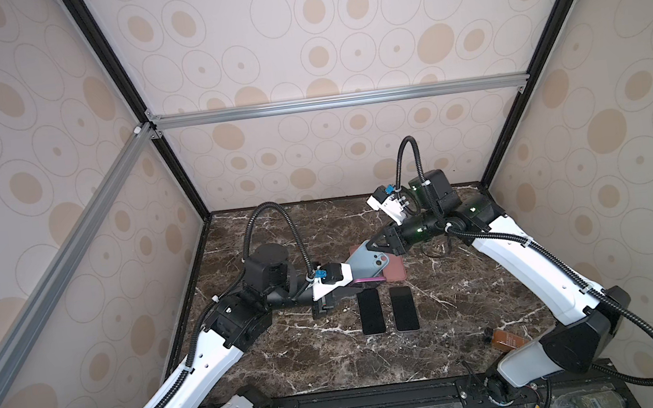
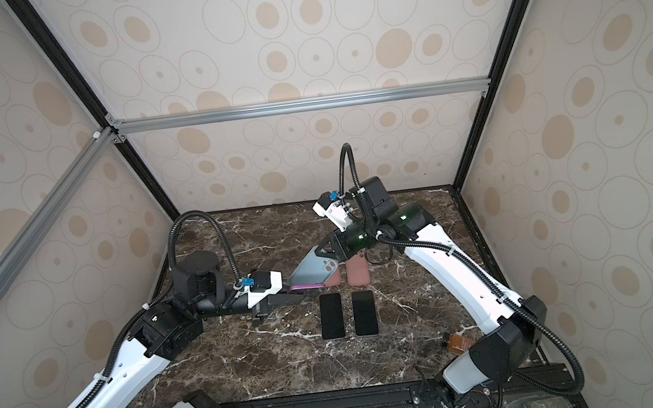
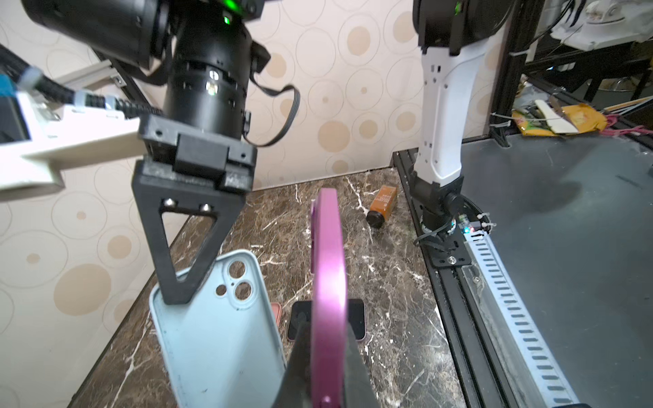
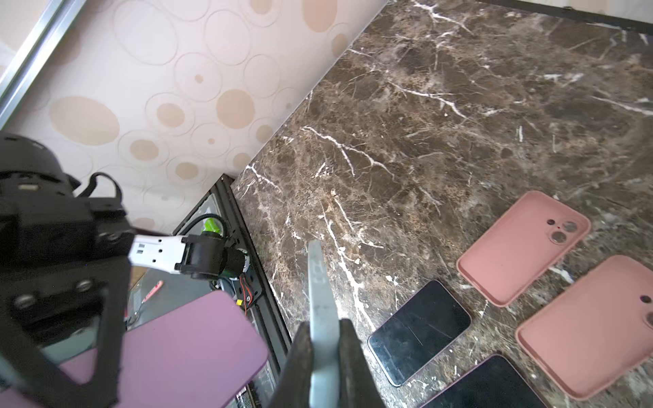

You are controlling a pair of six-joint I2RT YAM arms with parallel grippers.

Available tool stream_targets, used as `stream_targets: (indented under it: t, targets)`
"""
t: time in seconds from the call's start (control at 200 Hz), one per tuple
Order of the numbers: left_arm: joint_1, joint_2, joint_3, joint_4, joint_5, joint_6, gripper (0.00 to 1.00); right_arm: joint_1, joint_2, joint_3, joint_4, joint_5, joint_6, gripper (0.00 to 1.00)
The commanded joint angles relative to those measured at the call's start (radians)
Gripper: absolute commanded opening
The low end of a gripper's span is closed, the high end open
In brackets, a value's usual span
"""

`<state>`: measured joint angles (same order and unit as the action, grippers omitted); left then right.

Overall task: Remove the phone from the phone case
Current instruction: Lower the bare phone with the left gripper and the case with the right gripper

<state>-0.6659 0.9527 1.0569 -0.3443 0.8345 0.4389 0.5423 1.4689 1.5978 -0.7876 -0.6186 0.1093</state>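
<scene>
The purple phone [image 3: 328, 282] stands on edge in my left gripper [image 3: 327, 328], which is shut on it. The light blue phone case [image 3: 219, 335] is apart from the phone, its hollow inside and camera holes showing. My right gripper [image 4: 323, 326] is shut on the case's rim [image 4: 319, 282]. In both top views the case [image 1: 369, 261] [image 2: 311, 269] tilts up above the table's middle, with the phone's edge [image 1: 367, 280] [image 2: 305, 287] just below it. The left gripper [image 1: 357, 287] reaches in from the left and the right gripper [image 1: 371, 246] from the back right.
Two pink cases [image 4: 523, 247] [image 4: 593, 325] lie on the marble table under the arms. Two phones [image 1: 371, 312] [image 1: 404, 308] lie side by side, dark screens up, nearer the front. An amber bottle [image 1: 507, 339] lies by the right arm's base.
</scene>
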Motion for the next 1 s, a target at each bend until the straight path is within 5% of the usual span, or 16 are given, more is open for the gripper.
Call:
stream_targets:
  t: [0.0,0.16,0.385,0.775,0.995]
  targets:
    - [-0.001,-0.042,-0.002,0.105,0.013,-0.036,0.0,0.002,-0.075,-0.04,0.084,0.096,0.034,0.1]
    - [0.0,-0.076,-0.112,0.28,-0.118,-0.227,0.0,0.001,-0.163,-0.161,0.148,0.244,-0.016,0.0]
    - [0.001,-0.002,-0.232,0.471,-0.244,-0.608,0.0,-0.003,-0.23,-0.308,0.259,0.375,0.005,0.0]
    - [0.0,0.165,-0.016,-0.059,-0.69,-0.803,0.0,-0.002,-0.153,-0.31,0.213,0.479,0.245,0.0]
    - [0.006,0.211,0.04,-0.18,-0.704,-0.945,0.0,-0.009,-0.125,-0.29,0.17,0.534,0.369,0.0]
